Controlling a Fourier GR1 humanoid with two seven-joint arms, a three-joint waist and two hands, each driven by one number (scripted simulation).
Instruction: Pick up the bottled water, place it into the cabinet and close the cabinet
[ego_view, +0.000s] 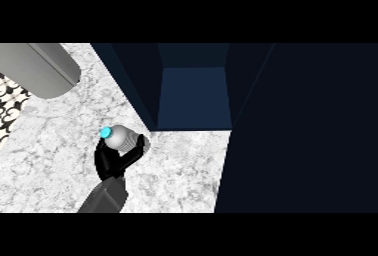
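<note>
cyan-capped bottled water (120, 138) inside the curled, seemingly left hand (111, 161)

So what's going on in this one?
The robot's left hand is curled round the bottled water, holding it above the marble counter just left of the cabinet opening. The bottle is not inside yet. The cabinet is open, with its door standing out to the right. The right hand is out of view.
</note>
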